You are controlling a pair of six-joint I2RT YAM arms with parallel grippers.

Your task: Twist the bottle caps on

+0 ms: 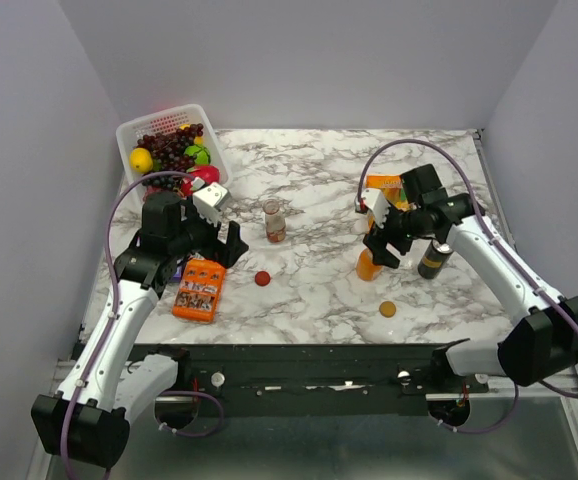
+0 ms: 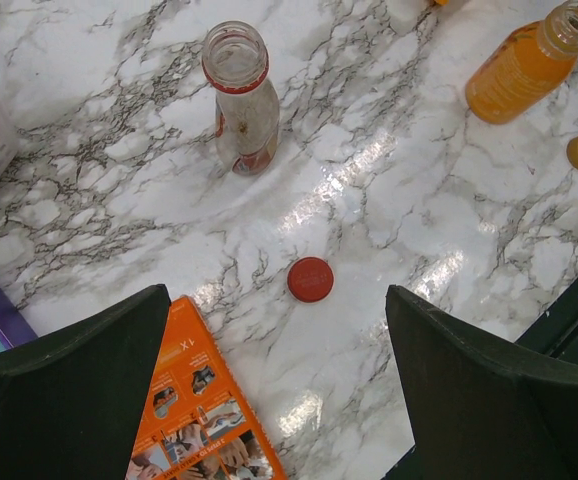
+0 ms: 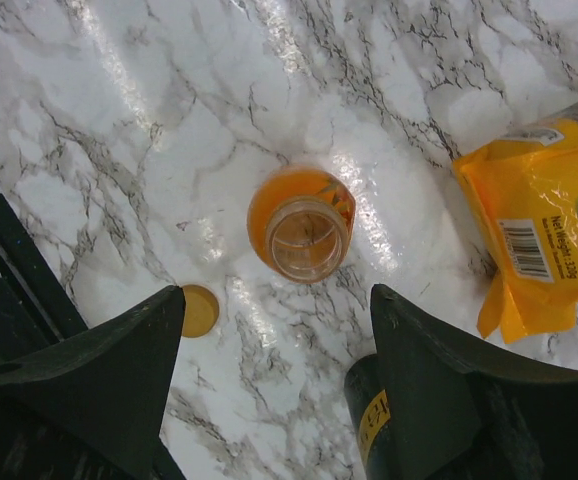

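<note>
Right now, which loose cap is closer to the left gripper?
The red cap, lying just ahead of the left gripper; the orange cap sits far across the table, by the orange bottle.

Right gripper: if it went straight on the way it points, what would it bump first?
Most likely the orange bottle: its open mouth sits almost straight ahead of the right gripper. Depth is unclear, so it could slip past onto the marble table.

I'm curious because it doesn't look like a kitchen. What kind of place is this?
Most likely a robot testing booth. Two robot arms are fixed at the edge of a marble-look table, plain walls box it in, and bottles sit out like practice things.
</note>
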